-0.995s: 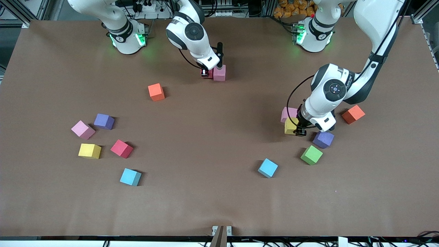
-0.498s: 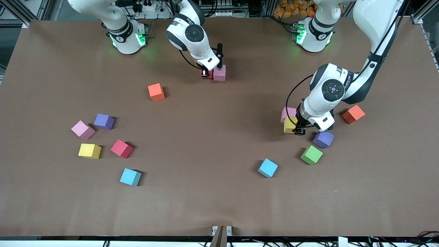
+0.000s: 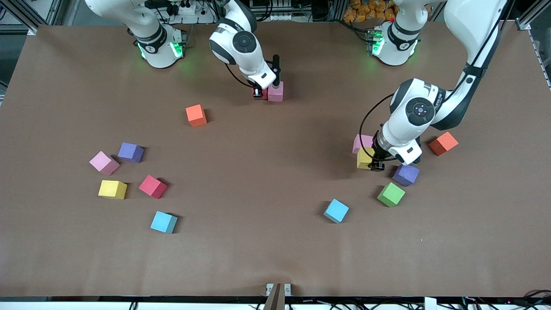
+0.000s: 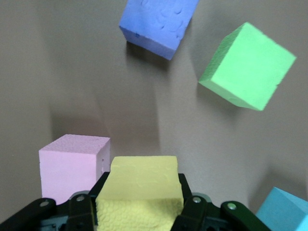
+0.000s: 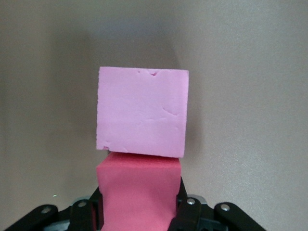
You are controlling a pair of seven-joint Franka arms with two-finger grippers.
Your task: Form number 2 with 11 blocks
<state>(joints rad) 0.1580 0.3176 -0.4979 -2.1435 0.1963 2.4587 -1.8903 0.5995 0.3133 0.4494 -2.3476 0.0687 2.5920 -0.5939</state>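
My left gripper (image 3: 373, 162) is shut on a yellow block (image 3: 363, 158), low over the table and right beside a pink block (image 3: 361, 142). The left wrist view has the yellow block (image 4: 139, 192) squeezed between both fingers, the pink block (image 4: 74, 166) next to it. My right gripper (image 3: 260, 91) is shut on a red block (image 3: 258, 93) pressed against another pink block (image 3: 275, 91) near the robots' bases. In the right wrist view the red block (image 5: 138, 192) touches that pink block (image 5: 142, 113).
A purple (image 3: 405, 174), a green (image 3: 391, 194), a light blue (image 3: 336, 210) and an orange cube (image 3: 443, 143) lie round the left gripper. Toward the right arm's end lie purple (image 3: 130, 152), pink (image 3: 103, 162), yellow (image 3: 112, 189), red (image 3: 153, 186), light blue (image 3: 163, 222) and orange (image 3: 196, 115) cubes.
The left arm's wrist has shifted only slightly over the yellow block. Both grips are unchanged and no loose block has moved.
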